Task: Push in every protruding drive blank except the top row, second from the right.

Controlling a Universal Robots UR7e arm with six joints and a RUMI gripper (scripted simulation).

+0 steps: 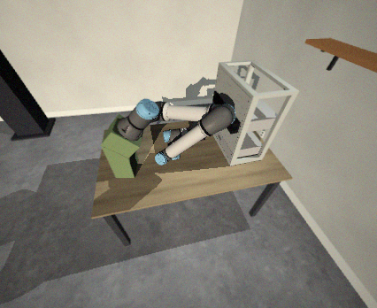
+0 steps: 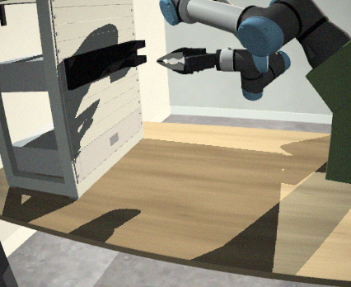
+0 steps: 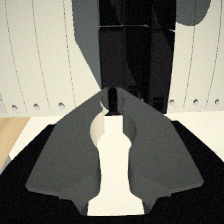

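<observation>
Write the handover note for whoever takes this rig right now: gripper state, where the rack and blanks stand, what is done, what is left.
Gripper: shut, holding nothing, tips level with the black blanks and just short of them, a small gap showing.
Rack: upright on the table near its far corner, not tilted.
Black blanks: stick out of the rack front in the upper part; none looks pushed home. Which slot each fills cannot be told from these views.
Done: nothing that shows.
Left: push in every protruding blank except top row, second from the right; press gently, since the rack stands loose.
</observation>
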